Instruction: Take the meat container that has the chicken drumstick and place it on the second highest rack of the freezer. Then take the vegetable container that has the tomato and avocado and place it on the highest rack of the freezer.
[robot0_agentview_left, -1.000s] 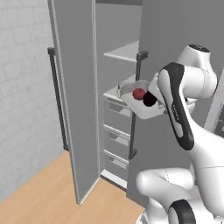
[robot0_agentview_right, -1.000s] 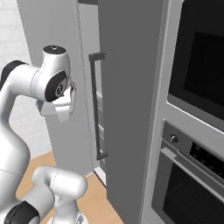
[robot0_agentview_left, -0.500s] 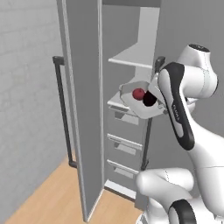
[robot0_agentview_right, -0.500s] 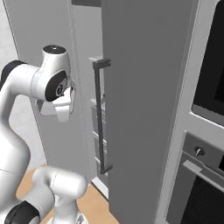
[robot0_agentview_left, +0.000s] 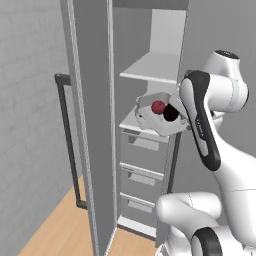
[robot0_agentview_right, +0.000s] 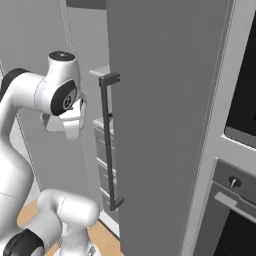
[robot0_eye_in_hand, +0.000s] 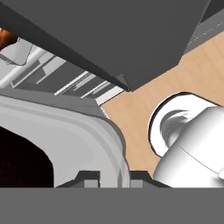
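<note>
Closer to the tall grey open freezer (robot0_agentview_left: 95, 125) than before, we kept jaws clenched on the shallow white plastic vegetable tray's (robot0_agentview_left: 159, 122) rim, out in front of its shelves. Light, stiff; small dark-red tomato (robot0_agentview_left: 158, 107) could roll.

— What's around besides the cold box? 
— A wood floor (robot0_agentview_left: 60, 235), pale planks, running up to the foot of it. On the left a grey tiled wall (robot0_agentview_left: 27, 130). 
— And to the right? 
— A built-in oven (robot0_agentview_right: 227, 215) with a round knob (robot0_agentview_right: 231, 182) on its light panel, and above it a dark glass door (robot0_agentview_right: 244, 95) of a second unit, both set just beside the tall grey panel
</note>
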